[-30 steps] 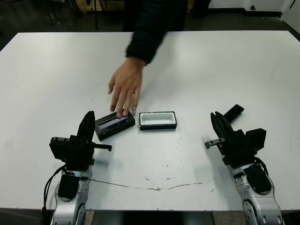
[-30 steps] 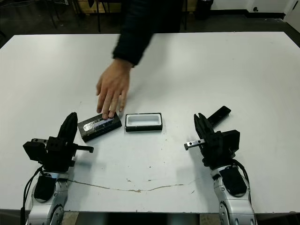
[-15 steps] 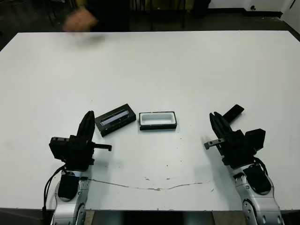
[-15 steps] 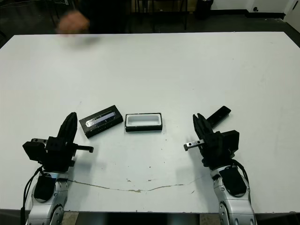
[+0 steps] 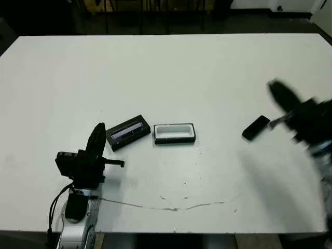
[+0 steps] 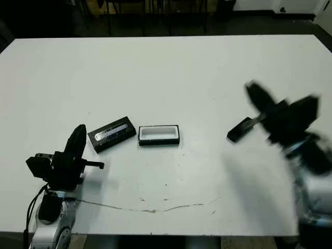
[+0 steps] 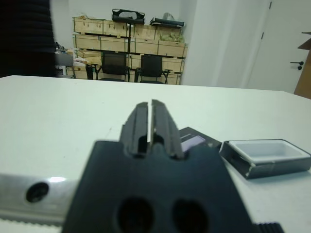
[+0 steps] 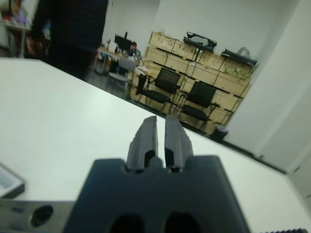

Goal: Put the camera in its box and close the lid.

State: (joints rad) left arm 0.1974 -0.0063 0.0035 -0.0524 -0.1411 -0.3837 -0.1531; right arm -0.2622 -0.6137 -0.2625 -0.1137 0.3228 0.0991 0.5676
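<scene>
Box [image 5: 175, 133] sits open-side up near the middle of the white table [image 5: 171, 67], white lining visible, nothing in it. Taking the box as reference: lid [image 5: 127, 132] lies flat just to its left, slightly skewed, a small gap between them, pale glossy strip facing up. Camera [image 5: 256, 127] lies on the table well to the right of the box, angled, not touching anything.

Left gripper [image 5: 97, 141] is left of the lid and nearer the robot than the box, parked low over the table; its wrist view shows the fingers [image 7: 141, 121] pressed nearly together with only a thin slit, holding nothing.

Right gripper [image 5: 282, 96] is raised further right of the box, beyond the camera, heavily motion-blurred in the head views. Its wrist view shows the two fingers [image 8: 146, 137] close together with a narrow gap, empty. A person in dark clothing [image 8: 68, 29] stands beyond the far table edge.
</scene>
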